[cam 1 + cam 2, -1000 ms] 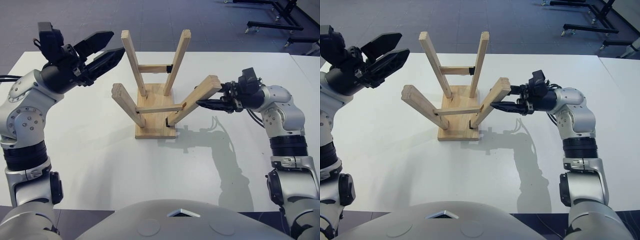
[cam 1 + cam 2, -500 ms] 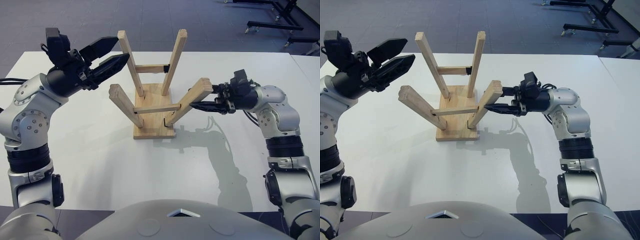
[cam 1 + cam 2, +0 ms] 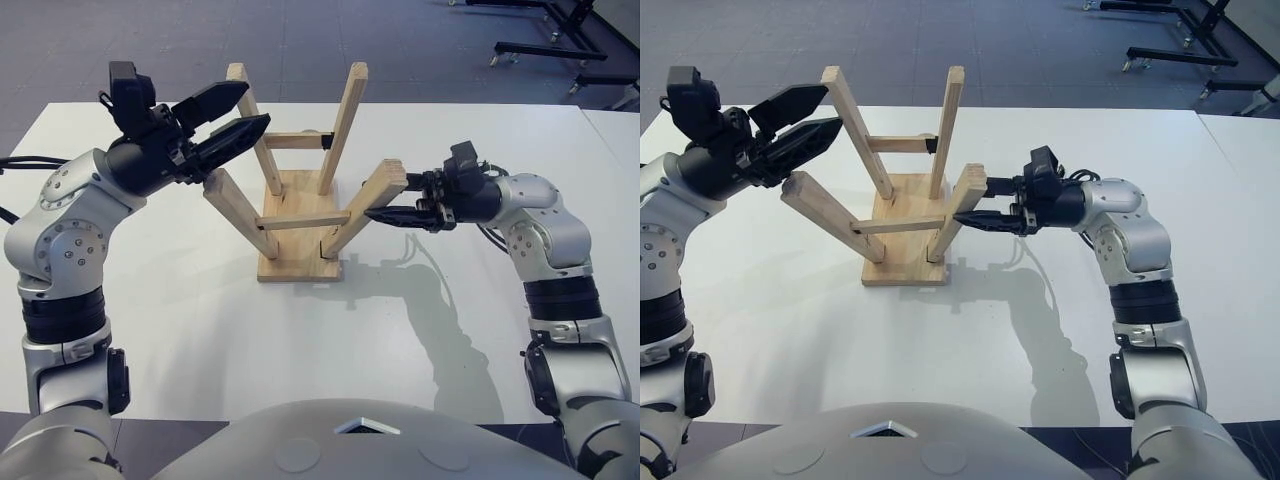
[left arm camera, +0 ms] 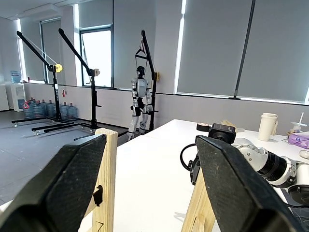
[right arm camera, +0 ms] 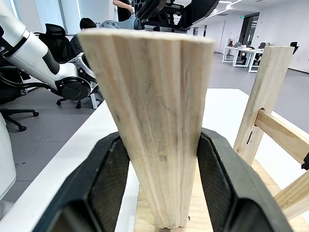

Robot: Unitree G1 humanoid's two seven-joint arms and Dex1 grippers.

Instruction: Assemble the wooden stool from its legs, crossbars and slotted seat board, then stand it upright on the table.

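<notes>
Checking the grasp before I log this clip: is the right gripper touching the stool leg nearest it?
Touching. The right wrist view shows the right gripper closed around the stool leg, both fingers pressed against its sides with no gap.

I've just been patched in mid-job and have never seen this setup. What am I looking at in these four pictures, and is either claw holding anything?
It is a humanoid robot with two arms, each ending in a two-fingered claw. The two wide pictures look down from its head; the other two come from a camera on each wrist. On the white table stands the wooden stool, upside down: seat board flat, four legs up, joined by crossbars. The right claw is closed around the top of the near right leg. The left claw is open in the air above the stool's left side, holding nothing.
</notes>
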